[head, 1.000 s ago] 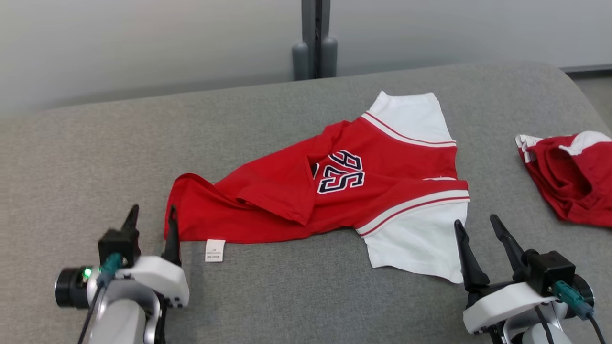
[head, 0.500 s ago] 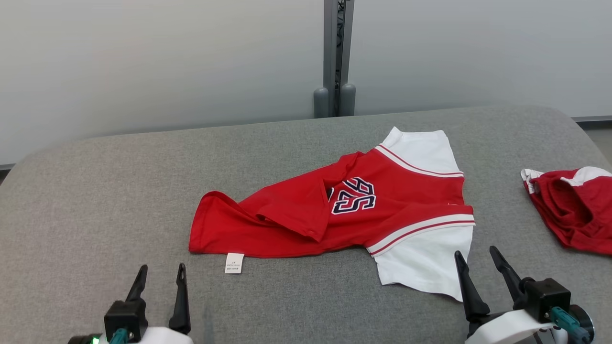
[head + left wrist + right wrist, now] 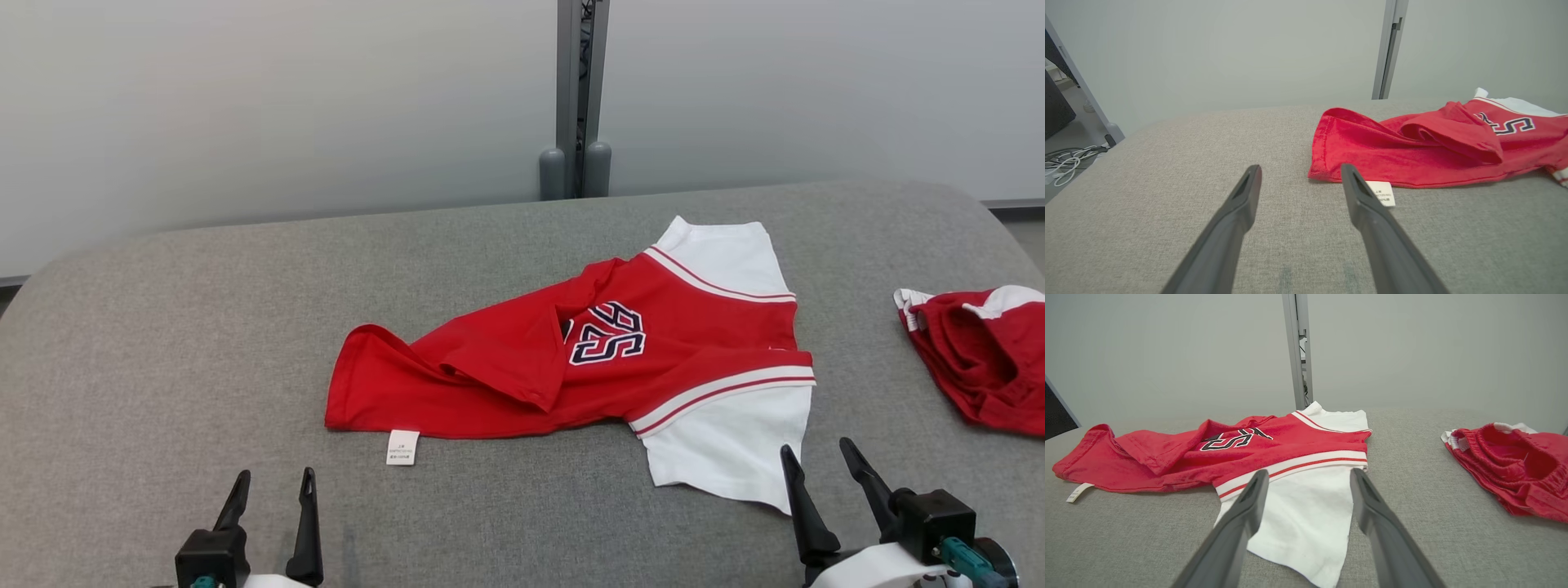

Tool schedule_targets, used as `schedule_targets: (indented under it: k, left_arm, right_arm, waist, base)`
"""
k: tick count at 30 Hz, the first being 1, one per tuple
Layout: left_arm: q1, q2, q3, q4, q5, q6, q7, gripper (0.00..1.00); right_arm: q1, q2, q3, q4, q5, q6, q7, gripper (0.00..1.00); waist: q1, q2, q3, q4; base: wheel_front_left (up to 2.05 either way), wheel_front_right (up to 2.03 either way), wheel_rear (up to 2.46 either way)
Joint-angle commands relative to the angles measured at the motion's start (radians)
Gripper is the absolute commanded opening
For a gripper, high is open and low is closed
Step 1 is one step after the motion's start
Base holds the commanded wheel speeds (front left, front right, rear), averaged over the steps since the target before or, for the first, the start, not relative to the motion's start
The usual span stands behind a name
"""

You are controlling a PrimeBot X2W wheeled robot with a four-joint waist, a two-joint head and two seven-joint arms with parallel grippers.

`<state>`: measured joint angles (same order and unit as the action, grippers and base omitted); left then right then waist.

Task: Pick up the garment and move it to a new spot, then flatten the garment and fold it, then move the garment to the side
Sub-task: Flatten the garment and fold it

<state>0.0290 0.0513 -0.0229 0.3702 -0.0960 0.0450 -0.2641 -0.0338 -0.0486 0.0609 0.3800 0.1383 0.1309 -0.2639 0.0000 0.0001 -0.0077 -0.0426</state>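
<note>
on my screen the red jersey-style shirt with white sleeves [image 3: 506, 367] lies spread, though rumpled, on the grey padded fabric surface [image 3: 163, 327], straight in front of the grey metal post [image 3: 575, 98] that stands behind it. its hem end runs out to the left of the post and its sleeves to the right. the dark white-outlined number [image 3: 606, 333] faces up, almost in line with the post, with a fold of red cloth lapping over its left edge.

the left gripper [image 3: 275, 475] sits left of the post and nearer to me than the shirt, its two dark fingers spread wide with nothing between them. through its wrist camera the left gripper [image 3: 1300, 169] points at bare grey fabric just short of the hem, with the small white care label [image 3: 1382, 192] beside its right finger.

the right gripper [image 3: 815, 446] is right of the post, likewise spread and empty. the near white sleeve [image 3: 1306, 514] lies just ahead and to the left of its fingers (whether they touch the cloth i cannot tell).

further right of the post, well apart from the shirt, lies a crumpled red garment with white trim [image 3: 980, 359].
</note>
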Motion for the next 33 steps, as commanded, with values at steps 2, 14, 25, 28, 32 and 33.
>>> schedule_targets:
  k: [2,14,25,28,32,33]
  left_arm:
    - [-0.031,0.002,-0.003,0.008,-0.001,-0.002,0.000,1.00]
    - [-0.116,0.002,-0.040,0.038,-0.030,0.005,0.000,1.00]
    - [-0.196,0.001,-0.044,0.066,-0.023,-0.005,0.000,1.00]
    - [-0.207,0.001,-0.049,0.067,-0.024,-0.006,0.000,1.00]
    - [-0.211,0.002,-0.055,0.071,-0.027,-0.008,0.000,1.00]
    - [-0.212,0.002,-0.055,0.073,-0.028,-0.007,0.000,1.00]
  right_arm:
    - [-0.006,-0.006,-0.007,0.016,-0.008,0.000,0.000,1.00]
    - [-0.059,-0.005,-0.011,0.093,-0.024,0.000,0.000,1.00]
    - [-0.082,-0.006,0.002,0.180,-0.027,0.000,0.000,1.00]
    - [-0.080,-0.006,-0.006,0.193,-0.021,0.000,0.001,1.00]
    - [-0.087,-0.006,0.002,0.218,-0.001,-0.001,0.004,0.48]
    - [-0.090,-0.006,0.008,0.223,0.000,0.000,0.004,0.19]
  waist:
    - [0.0000,-0.0001,0.017,-0.003]
    - [0.0000,-0.0001,0.141,-0.008]
    - [0.0000,-0.0001,0.212,-0.009]
    - [0.0000,-0.0001,0.220,-0.014]
    - [0.0000,-0.0001,0.230,-0.019]
    - [0.0000,-0.0001,0.233,-0.020]
  base:
    - [0.00,0.00,0.00]
    - [0.00,0.00,0.00]
    - [0.00,0.00,0.00]
    - [0.00,0.00,0.00]
    - [0.00,0.00,0.00]
    - [0.00,0.00,0.00]
